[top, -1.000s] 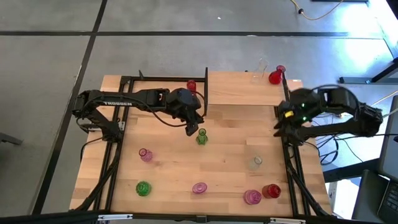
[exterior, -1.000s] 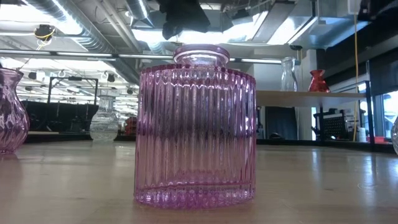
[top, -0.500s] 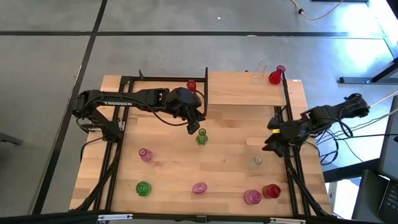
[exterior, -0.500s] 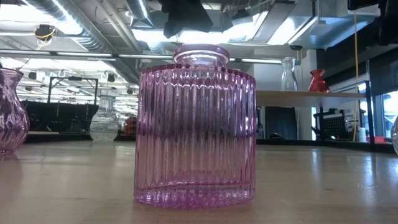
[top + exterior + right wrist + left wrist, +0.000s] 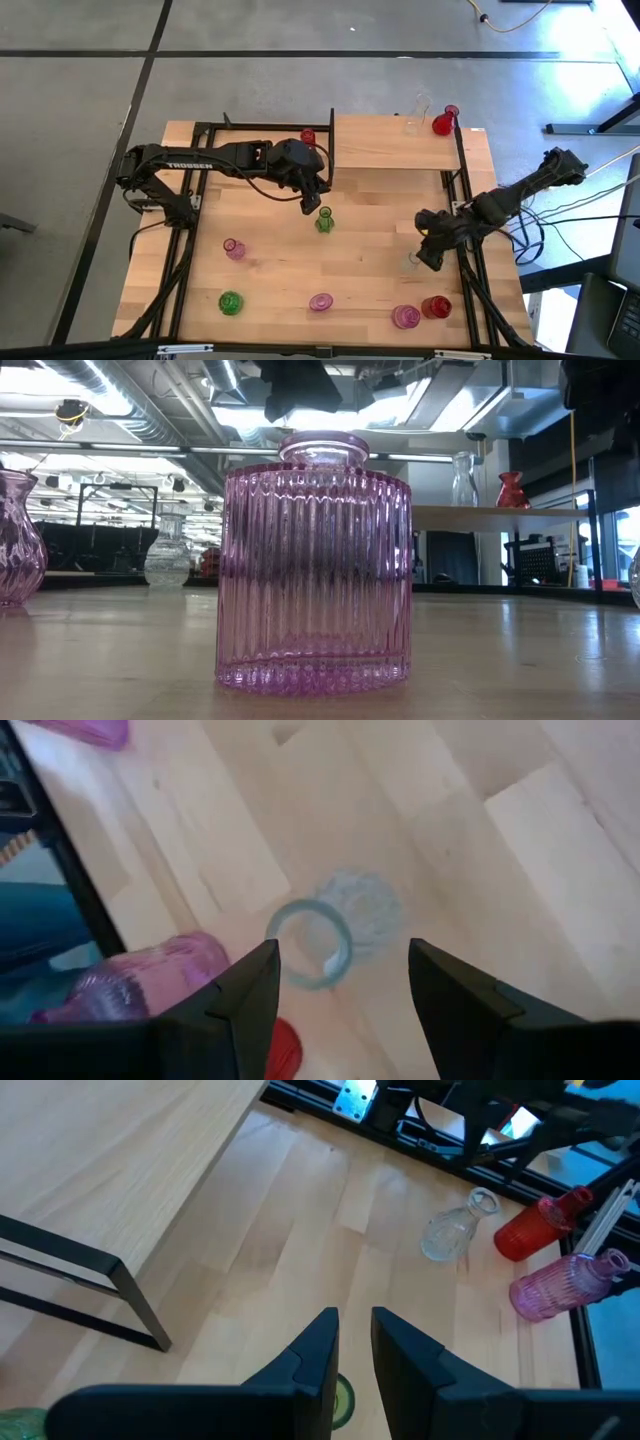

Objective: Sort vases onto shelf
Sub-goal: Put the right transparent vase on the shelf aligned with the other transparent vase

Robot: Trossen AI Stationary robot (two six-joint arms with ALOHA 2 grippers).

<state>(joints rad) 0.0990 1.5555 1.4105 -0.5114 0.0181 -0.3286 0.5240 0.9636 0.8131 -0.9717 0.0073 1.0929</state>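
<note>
The shelf (image 5: 390,143) stands at the table's far side and bears a clear vase (image 5: 417,112) and a red vase (image 5: 443,123). My right gripper (image 5: 428,255) is open, pointing down over a clear vase (image 5: 413,262). That vase's mouth (image 5: 310,955) shows between the fingers, which stand apart from it. My left gripper (image 5: 308,207) hovers beside and above a standing green vase (image 5: 324,220). Its fingers (image 5: 355,1345) leave only a narrow gap. The green mouth (image 5: 345,1400) shows below, through the gap.
More vases stand on the tabletop: pink (image 5: 233,249), green (image 5: 230,302), pink (image 5: 320,301), pink (image 5: 404,317), red (image 5: 436,306), and a red one (image 5: 308,137) left of the shelf. A ribbed pink vase (image 5: 313,560) fills the low view. Black frame rails run along both table sides.
My right arm has stretched out from the table's right edge, and its gripper has moved toward the near edge and leftward, ending over the clear vase. The left arm and all the vases have kept still.
</note>
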